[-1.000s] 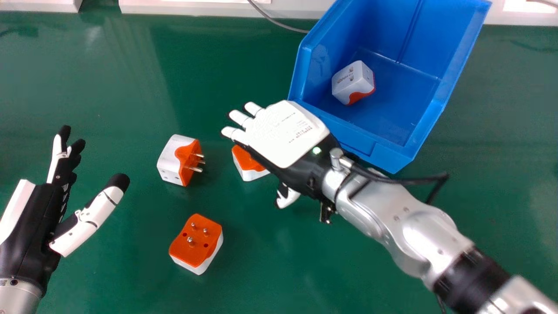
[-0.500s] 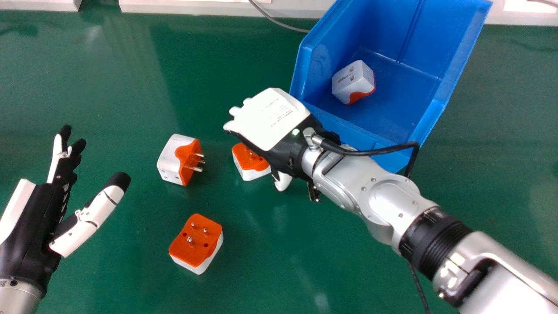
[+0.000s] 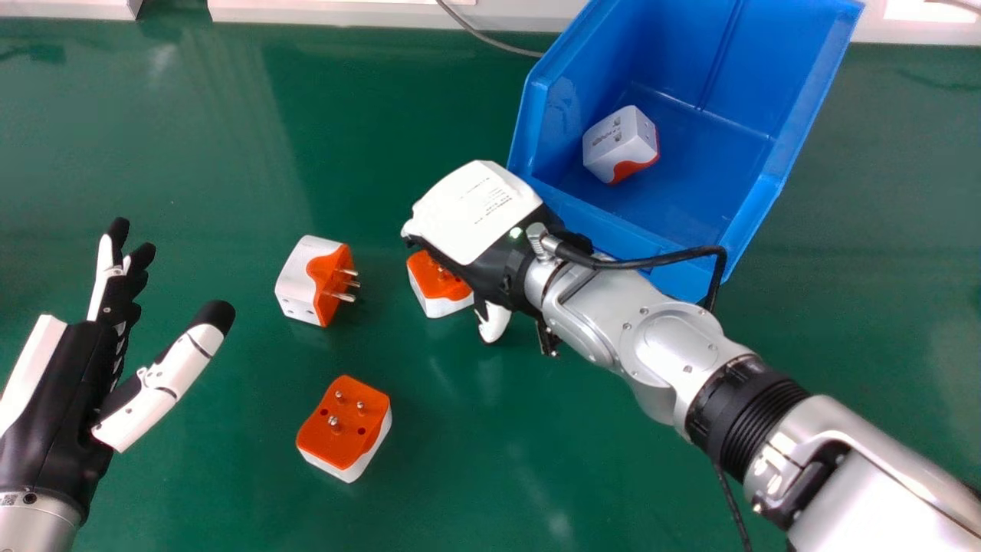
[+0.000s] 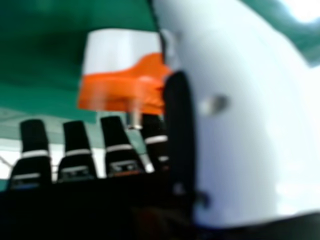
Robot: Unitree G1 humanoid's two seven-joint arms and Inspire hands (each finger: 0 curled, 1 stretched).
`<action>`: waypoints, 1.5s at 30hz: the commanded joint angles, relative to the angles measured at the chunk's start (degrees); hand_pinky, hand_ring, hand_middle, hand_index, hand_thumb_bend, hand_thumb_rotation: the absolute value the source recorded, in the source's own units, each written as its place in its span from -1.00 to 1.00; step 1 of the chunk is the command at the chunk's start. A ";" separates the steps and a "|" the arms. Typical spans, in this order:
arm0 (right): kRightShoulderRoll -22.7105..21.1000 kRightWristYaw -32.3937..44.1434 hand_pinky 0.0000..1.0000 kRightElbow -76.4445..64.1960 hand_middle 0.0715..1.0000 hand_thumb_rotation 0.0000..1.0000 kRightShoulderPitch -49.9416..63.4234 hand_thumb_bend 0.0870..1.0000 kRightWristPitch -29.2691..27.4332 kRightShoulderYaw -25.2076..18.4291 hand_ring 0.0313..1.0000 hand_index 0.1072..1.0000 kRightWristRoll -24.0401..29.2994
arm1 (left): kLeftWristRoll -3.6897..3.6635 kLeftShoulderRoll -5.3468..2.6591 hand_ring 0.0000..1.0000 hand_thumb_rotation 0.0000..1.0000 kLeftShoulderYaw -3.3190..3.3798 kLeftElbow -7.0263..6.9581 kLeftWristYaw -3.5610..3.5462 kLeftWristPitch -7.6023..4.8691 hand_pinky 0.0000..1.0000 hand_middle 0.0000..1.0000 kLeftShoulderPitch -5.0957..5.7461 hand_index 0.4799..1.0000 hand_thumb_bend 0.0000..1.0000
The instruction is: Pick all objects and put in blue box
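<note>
Item, adapter for lifting: orange-and-white adapter (image 3: 438,285), on the bench (image 3: 191,153), pins up, partly beneath my right hand (image 3: 477,215). In the right hand view it lies between my thumb (image 4: 240,130) and my fingertips, beside the thumb, pins towards the fingers. Contact: cannot tell.
Fingers, right: released, bent loosely down towards the bench, no grip made.
Axis: a blocky body, partly covered; long axis not determinable. I judge the closing should run across its sides, clear of the pins.
Nearer hand: the right, plainly. My left hand (image 3: 65,391) rests idle at the view's left, fingers extended.
Others on the bench: a tipped adapter (image 3: 314,280), pins to the view's right; a lower adapter (image 3: 345,428), pins up.
Receptacle: blue box (image 3: 613,218), just beside my right hand, holding one boxed adapter (image 3: 619,146).
Markings: small dark print on the white back plate (image 3: 475,201) of my right hand; a small square code (image 3: 9,499) at my left wrist; dark marks on the boxed adapter. Wording: none transcribed.
</note>
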 commanded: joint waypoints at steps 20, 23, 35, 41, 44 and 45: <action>1.76 -2.99 -0.54 6.84 -0.11 -1.00 -2.34 -0.07 -3.29 -2.39 -0.30 -0.03 8.93 | 1.01 -1.29 1.00 0.25 -0.46 -5.13 0.52 1.29 0.99 1.00 1.62 1.00 0.08; 1.59 -2.56 -0.55 6.69 -0.11 -1.00 -2.51 -0.07 -3.80 -2.35 -0.30 -0.03 9.22 | 0.94 -1.35 1.00 0.23 -0.44 -5.43 0.44 1.76 1.00 1.00 1.63 1.00 0.09; 0.26 -0.45 -0.44 -1.63 -0.10 -1.00 2.01 -0.07 -4.44 -3.70 -0.27 -0.08 12.12 | 1.10 -0.90 1.00 0.23 -0.53 -5.22 0.06 2.04 1.00 1.00 1.31 1.00 0.05; -4.05 4.12 -0.53 -20.96 -0.15 -1.00 10.06 -0.08 -3.17 -4.95 -0.33 -0.01 12.36 | 0.98 -0.73 1.00 0.23 -0.29 -4.55 0.01 1.85 1.00 1.00 0.99 1.00 0.08; -7.24 5.91 -0.50 -33.58 -0.12 -1.00 15.61 -0.08 -2.92 -6.66 -0.32 -0.01 12.45 | 1.65 -0.30 1.00 0.25 -0.23 -4.20 0.11 1.64 1.00 1.00 0.90 1.00 0.07; -7.92 6.67 -0.53 -36.95 -0.13 -1.00 17.08 -0.09 -2.37 -7.30 -0.33 0.00 12.33 | 1.70 -0.16 1.00 0.25 -0.19 -4.08 0.03 1.63 1.00 1.00 0.87 1.00 0.06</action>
